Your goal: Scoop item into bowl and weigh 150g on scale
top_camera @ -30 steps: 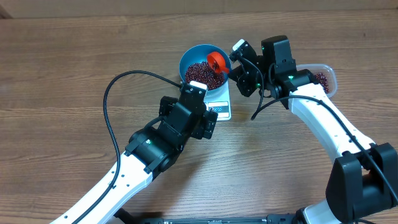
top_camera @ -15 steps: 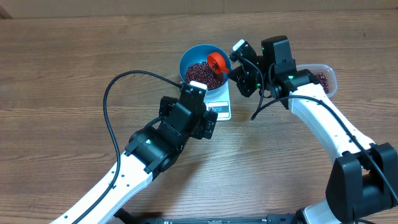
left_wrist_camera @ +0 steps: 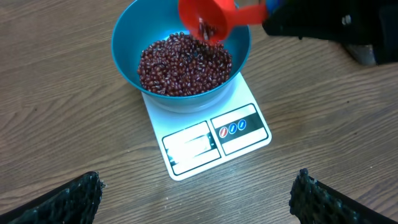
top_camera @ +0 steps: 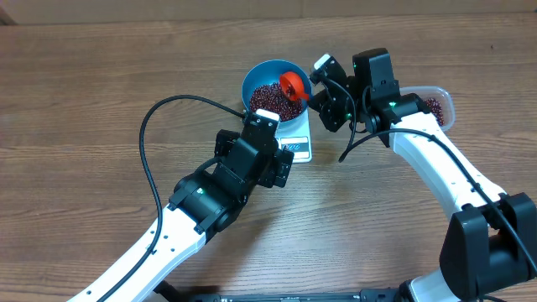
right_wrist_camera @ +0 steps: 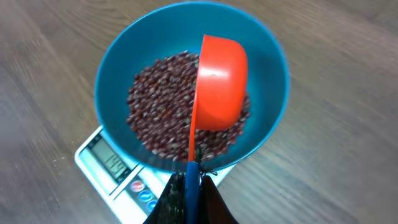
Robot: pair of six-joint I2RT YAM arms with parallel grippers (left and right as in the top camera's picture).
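Nearest, the left gripper (left_wrist_camera: 196, 199) hangs over bare table (top_camera: 84, 101) just on the near side of the scale (left_wrist_camera: 214, 140). Its two fingers are spread as wide as they go and have hold of nothing. It sits exactly where it was a second ago, and the black cable (top_camera: 147, 143) looping off to its left has the same curve.

Just beyond, the white scale lies flat with its display panel on its near edge. The blue bowl (left_wrist_camera: 127, 37) stands on its far part and overhangs it on both sides. The beans (left_wrist_camera: 183, 65) form a loose maroon heap in the bottom of the bowl. The heap looks no different from the earlier pictures.

Above the far right part of the bowl, the orange-red scoop (right_wrist_camera: 217, 87) is tipped on its side over the beans, with a few beans at its mouth. It has tipped a little further, but its place has not changed. The right gripper (right_wrist_camera: 189, 186) is pinched fully closed on the scoop's handle, reaching in from the right, and has not shifted.

Farthest to the right, a clear tub (top_camera: 436, 105) with more beans in it lies partly hidden behind the right arm, unmoved.
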